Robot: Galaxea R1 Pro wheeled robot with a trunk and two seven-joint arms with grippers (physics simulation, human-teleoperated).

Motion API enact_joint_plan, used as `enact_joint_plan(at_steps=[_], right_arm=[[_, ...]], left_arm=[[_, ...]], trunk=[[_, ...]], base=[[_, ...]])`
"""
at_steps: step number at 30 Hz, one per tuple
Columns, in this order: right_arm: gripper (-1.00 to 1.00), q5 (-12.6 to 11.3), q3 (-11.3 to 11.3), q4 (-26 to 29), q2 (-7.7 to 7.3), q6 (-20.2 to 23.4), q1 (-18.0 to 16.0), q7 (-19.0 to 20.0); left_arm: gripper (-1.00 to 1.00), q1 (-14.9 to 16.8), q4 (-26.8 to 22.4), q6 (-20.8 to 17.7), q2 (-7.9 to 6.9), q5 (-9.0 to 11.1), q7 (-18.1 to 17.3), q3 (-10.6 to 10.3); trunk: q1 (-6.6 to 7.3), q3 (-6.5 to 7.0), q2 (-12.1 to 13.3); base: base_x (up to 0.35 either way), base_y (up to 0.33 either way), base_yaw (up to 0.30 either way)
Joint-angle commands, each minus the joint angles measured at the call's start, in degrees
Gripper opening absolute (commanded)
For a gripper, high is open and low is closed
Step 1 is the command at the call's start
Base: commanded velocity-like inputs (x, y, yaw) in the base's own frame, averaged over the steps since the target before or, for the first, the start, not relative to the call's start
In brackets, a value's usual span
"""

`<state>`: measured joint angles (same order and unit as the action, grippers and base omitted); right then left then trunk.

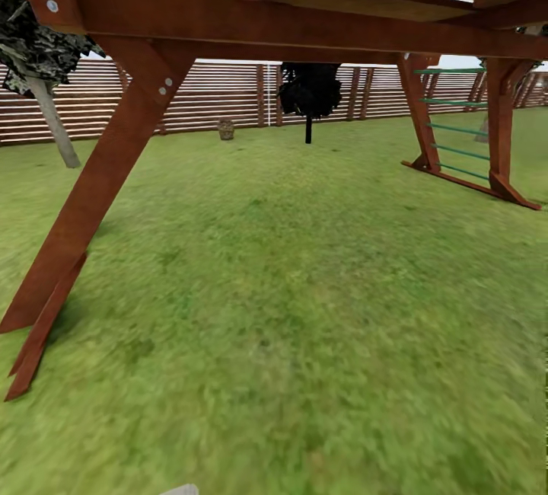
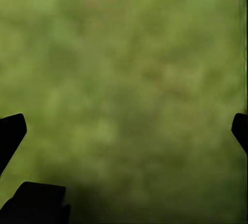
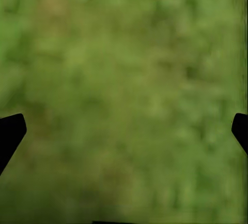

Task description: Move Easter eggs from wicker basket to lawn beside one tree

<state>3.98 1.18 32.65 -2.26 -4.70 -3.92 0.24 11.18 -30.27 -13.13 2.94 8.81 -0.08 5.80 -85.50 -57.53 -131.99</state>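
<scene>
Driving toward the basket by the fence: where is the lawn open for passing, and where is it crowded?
Open lawn runs between the wooden play frame's slanted leg and its green-runged ladder, up to the wicker basket. Bare grass also surrounds the pale-trunked tree. The beam overhead crowds.

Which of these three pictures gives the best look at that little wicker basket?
The head view: the wicker basket stands far off on the lawn before the fence. Both wrist views look down at blurred grass between open jaws.
</scene>
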Motion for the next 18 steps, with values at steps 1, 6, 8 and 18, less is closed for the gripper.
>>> enact_joint_plan(at_steps=[1,6,8,18], right_arm=[[1.00,0.4,0.1,0.0,-0.03,-0.1,0.0,0.0],[1.00,0.4,0.1,0.0,-0.03,-0.1,0.0,0.0],[1.00,0.4,0.1,0.0,-0.03,-0.1,0.0,0.0],[1.00,0.4,0.1,0.0,-0.03,-0.1,0.0,0.0]], left_arm=[[1.00,0.0,-0.1,-0.4,0.05,0.6,0.0,0.3],[1.00,0.0,-0.1,-0.4,0.05,0.6,0.0,0.3],[1.00,0.0,-0.1,-0.4,0.05,0.6,0.0,0.3],[1.00,0.0,-0.1,-0.4,0.05,0.6,0.0,0.3]], trunk=[[-0.02,-0.05,0.0],[-0.02,-0.05,0.0],[-0.02,-0.05,0.0],[-0.02,-0.05,0.0]], base=[[0.329,0.000,-0.264],[0.329,0.000,-0.071],[0.329,0.000,-0.011],[0.329,0.000,0.000]])
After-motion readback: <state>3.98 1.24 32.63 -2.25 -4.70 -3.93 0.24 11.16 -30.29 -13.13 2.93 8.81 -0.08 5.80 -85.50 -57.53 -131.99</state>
